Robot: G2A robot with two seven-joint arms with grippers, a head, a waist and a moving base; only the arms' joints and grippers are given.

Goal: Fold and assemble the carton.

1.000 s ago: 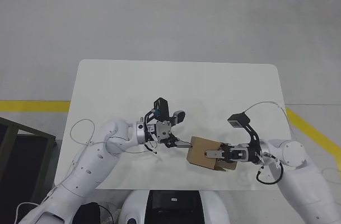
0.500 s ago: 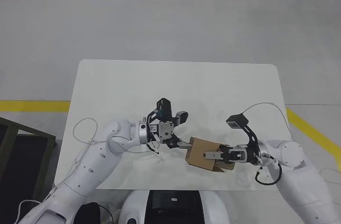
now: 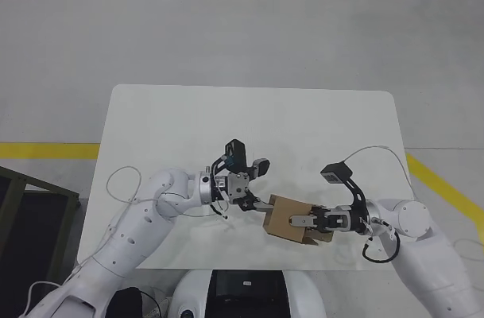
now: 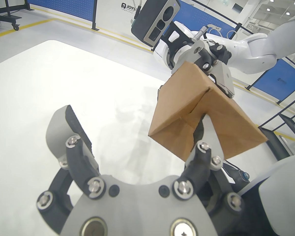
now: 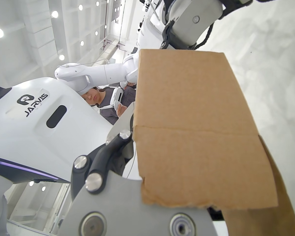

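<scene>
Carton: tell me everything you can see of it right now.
The carton is plain brown cardboard, unprinted and partly folded into a box, with visible creases and end flaps not yet closed flat. It is held tilted above the white table, near the front edge, clear of the top. The right hand is clamped on one end. The left hand is open, one finger pressed at the opposite end's flaps.

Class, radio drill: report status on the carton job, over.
Right gripper shut on carton. Left gripper open, one finger against its end flap. Carton spans between both, above white table.
</scene>
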